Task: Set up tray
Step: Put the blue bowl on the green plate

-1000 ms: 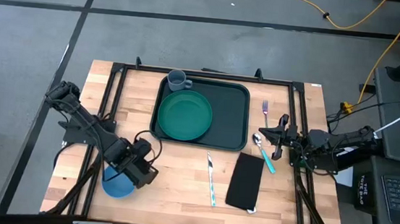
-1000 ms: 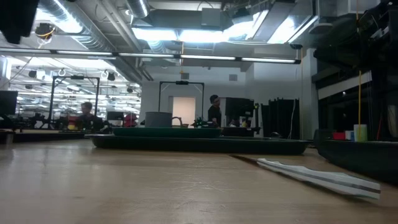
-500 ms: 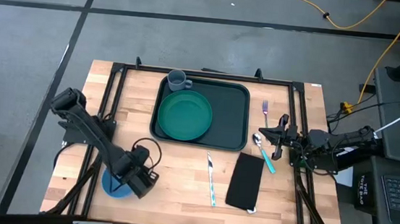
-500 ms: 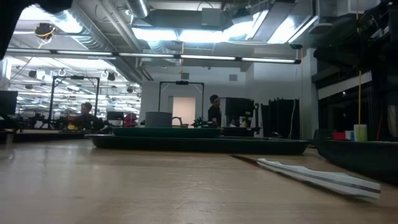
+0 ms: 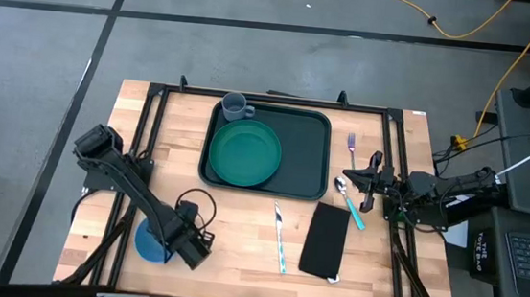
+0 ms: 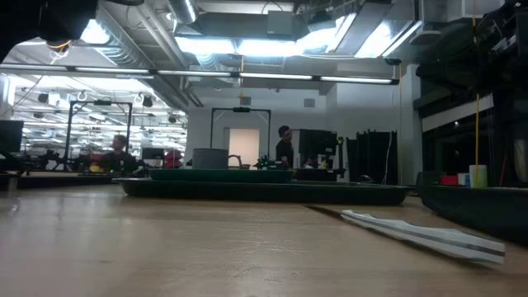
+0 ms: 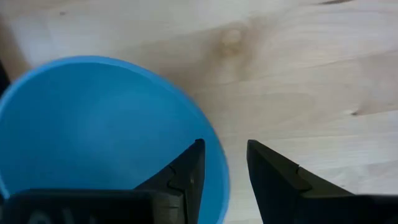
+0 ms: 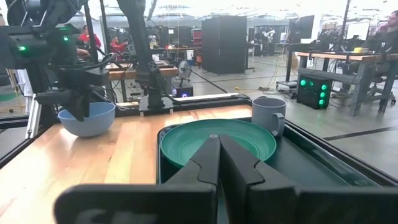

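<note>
The dark green tray (image 5: 307, 157) lies at the table's far middle, with the round green plate (image 5: 244, 151) on its left half and a grey cup (image 5: 235, 106) at its far-left corner. A blue bowl (image 5: 149, 244) sits upright on the wood near the table's near-left corner. My left gripper (image 5: 187, 247) is open and points down over the bowl's right rim; its fingers (image 7: 186, 171) straddle that rim (image 7: 219, 177). My right gripper (image 5: 349, 175) is shut and waits at the table's right side, facing the tray (image 8: 311, 162). My left gripper comes at the blue bowl from above, one finger (image 7: 186, 171) inside the bowl and the other (image 7: 273, 177) outside its right rim. The gap between them is wider than the rim, and I cannot tell whether either finger touches it. The bowl stands on the table.
A black napkin (image 5: 325, 240) lies near-right of the tray, and a knife (image 5: 279, 238) lies to its left. A spoon (image 5: 349, 199) and a purple fork (image 5: 351, 148) lie by my right gripper. The tray's right half is bare. People show in the room beyond the table.
My left gripper has moved toward the table's near edge and down, from above and beyond the blue bowl to its right rim. The bowl has stayed where it was.
</note>
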Controlling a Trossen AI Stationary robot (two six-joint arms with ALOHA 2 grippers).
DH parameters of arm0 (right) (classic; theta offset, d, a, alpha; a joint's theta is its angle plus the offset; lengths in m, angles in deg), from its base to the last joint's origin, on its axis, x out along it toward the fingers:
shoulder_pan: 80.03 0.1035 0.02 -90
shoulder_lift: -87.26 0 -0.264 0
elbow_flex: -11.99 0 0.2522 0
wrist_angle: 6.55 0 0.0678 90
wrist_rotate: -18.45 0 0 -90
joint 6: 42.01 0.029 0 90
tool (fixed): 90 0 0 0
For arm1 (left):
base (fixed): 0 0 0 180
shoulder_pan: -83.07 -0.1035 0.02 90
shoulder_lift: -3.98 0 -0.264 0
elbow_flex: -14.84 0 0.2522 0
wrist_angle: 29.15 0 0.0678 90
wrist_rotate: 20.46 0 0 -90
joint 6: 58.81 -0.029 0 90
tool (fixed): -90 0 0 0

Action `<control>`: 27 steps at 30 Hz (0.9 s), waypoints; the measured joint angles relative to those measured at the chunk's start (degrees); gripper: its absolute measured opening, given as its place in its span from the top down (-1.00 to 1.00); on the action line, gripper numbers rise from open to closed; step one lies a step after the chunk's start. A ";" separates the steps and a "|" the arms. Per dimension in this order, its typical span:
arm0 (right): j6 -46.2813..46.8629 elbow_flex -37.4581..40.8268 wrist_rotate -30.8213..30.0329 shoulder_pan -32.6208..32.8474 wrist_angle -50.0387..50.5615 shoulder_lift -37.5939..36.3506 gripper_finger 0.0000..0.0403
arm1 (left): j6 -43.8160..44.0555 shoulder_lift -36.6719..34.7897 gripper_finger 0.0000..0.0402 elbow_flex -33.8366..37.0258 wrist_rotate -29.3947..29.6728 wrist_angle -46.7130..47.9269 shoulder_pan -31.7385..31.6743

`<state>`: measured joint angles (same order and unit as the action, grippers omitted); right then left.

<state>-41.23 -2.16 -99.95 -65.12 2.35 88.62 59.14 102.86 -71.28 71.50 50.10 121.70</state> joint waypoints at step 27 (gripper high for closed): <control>-1.30 -0.01 0.00 0.01 0.00 0.01 0.95 | -7.44 3.20 0.76 0.00 -3.52 -1.08 0.55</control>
<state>-42.53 -2.16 -99.95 -65.11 2.35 88.63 51.70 106.06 -71.28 67.97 49.02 122.25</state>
